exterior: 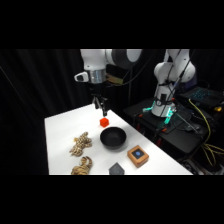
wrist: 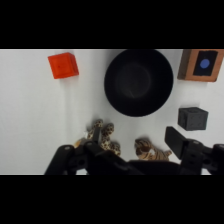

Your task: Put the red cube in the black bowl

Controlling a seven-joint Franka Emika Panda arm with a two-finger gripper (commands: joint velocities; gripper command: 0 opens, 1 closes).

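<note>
The red cube [exterior: 104,121] sits on the white table [exterior: 62,130] just behind the black bowl [exterior: 113,138], close to its rim but apart from it. My gripper [exterior: 101,107] hangs well above the cube and slightly behind it, open and holding nothing. In the wrist view the red cube [wrist: 63,65] lies at the upper left and the black bowl [wrist: 138,82] at the upper middle, its hollow bare. The gripper [wrist: 118,146] shows at the bottom edge with its fingers wide apart.
A striped tiger-like toy and a spotted leopard-like toy lie left of the bowl. A tan block with a blue centre [exterior: 138,155] and a dark grey block [exterior: 116,169] stand near the front edge. Cables and equipment [exterior: 165,112] crowd the right side beyond the table.
</note>
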